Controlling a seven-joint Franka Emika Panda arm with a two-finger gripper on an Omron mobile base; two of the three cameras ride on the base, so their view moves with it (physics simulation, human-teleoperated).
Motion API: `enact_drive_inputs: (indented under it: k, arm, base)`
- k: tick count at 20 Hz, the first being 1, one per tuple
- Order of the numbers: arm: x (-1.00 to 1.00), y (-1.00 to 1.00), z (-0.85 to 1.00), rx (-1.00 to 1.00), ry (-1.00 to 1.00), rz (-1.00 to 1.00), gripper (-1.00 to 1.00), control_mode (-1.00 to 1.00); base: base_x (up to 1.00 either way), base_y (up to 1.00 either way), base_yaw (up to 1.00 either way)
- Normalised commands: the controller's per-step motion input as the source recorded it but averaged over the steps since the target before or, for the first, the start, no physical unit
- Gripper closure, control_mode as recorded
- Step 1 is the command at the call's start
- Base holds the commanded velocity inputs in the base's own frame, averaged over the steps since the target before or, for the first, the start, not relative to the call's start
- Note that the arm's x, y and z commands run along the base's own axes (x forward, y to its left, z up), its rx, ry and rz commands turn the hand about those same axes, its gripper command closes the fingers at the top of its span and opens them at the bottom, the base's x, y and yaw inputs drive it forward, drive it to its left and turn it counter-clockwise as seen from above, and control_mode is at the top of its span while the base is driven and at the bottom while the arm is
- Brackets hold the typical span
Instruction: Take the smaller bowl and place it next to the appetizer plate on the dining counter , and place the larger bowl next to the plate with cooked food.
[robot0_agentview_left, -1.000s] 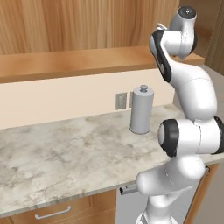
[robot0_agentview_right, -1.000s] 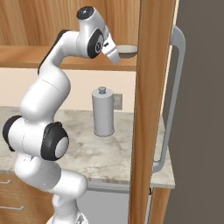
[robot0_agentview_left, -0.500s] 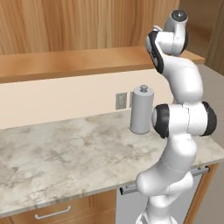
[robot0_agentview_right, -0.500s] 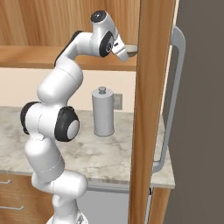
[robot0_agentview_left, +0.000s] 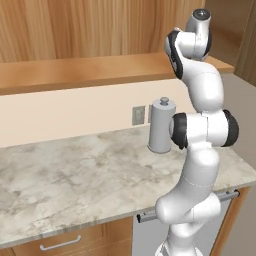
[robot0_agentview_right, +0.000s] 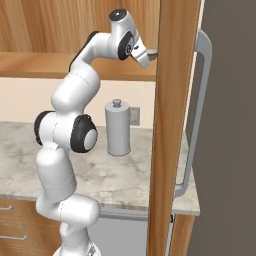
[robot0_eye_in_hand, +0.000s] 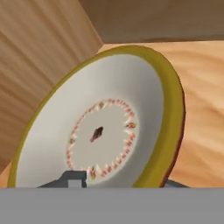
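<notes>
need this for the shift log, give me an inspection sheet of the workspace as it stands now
surface: marbled beige-grey counter, with a wooden shelf above it.
job's things: smaller bowl close in front of the hand camera, pale inside with a speckled ring and a yellow-tan rim, wooden surfaces behind it.
clutter: grey canister with a knob lid, upright on the counter by the wall sockets.
grippers: gripper up at shelf height beside the wooden panel; fingertips at the bowl's near edge, grip cannot be told.
cables: nothing seen.
surroundings: wood-panelled wall, drawers below the counter, a grey handle on the tall panel.
</notes>
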Motion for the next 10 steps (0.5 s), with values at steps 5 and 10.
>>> enact_drive_inputs:
  k: [5, 10]
  arm:
    - [-0.35, 0.23, -0.51, 0.0, 0.09, -0.04, 1.0, -1.0]
    - [-0.87, 0.55, -0.05, 0.02, 0.0, 0.03, 1.0, -1.0]
  base:
    - [0.0, 0.0, 0.0]
    - [0.0, 0.0, 0.0]
